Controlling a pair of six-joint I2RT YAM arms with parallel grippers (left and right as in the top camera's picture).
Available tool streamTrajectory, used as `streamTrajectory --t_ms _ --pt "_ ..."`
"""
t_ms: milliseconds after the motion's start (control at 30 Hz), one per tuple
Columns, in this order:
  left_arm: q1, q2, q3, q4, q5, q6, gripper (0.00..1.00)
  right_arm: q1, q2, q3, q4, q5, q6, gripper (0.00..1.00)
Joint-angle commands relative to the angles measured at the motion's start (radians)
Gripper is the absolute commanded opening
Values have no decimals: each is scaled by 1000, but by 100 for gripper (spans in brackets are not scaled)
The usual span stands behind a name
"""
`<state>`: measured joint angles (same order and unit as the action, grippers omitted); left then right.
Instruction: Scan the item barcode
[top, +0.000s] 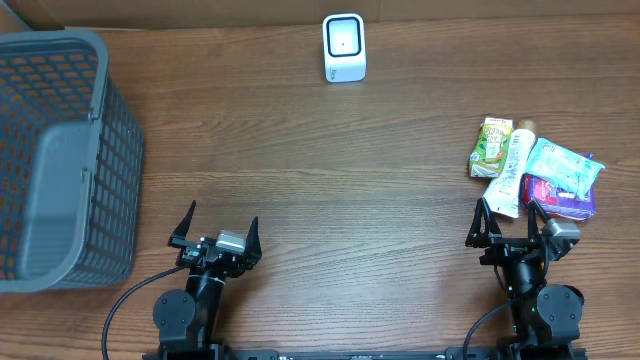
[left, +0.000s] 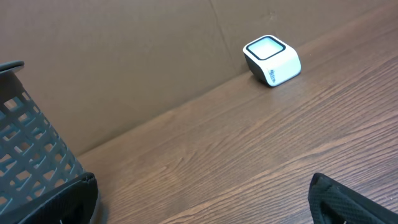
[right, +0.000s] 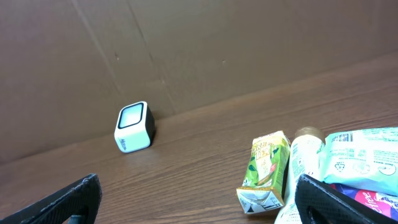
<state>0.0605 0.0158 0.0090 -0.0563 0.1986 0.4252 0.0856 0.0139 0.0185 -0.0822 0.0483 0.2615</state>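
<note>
A white barcode scanner (top: 344, 47) (left: 272, 60) (right: 134, 127) stands at the table's far edge, its window rimmed in dark blue. Items lie in a heap at the right: a green carton (top: 492, 147) (right: 266, 172), a white tube (top: 510, 168) (right: 304, 163), a light blue packet (top: 563, 169) (right: 360, 154) and a purple packet (top: 562, 196). My left gripper (top: 217, 225) (left: 202, 199) stands open near the front edge with nothing between its fingers. My right gripper (top: 512, 214) (right: 199, 198) is open too, just in front of the heap, holding nothing.
A large grey mesh basket (top: 55, 160) (left: 28, 158) takes up the table's left side, close to my left gripper. A brown cardboard wall (left: 124, 56) backs the table behind the scanner.
</note>
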Motion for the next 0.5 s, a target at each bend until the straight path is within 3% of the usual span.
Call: streamTrajectory --t_ms 0,467 --pt "-3 -11 -4 0 4 -14 100 5 -11 -11 4 -5 -1 100" --pt "-3 -11 -4 0 4 -14 100 5 -11 -11 4 -5 -1 100"
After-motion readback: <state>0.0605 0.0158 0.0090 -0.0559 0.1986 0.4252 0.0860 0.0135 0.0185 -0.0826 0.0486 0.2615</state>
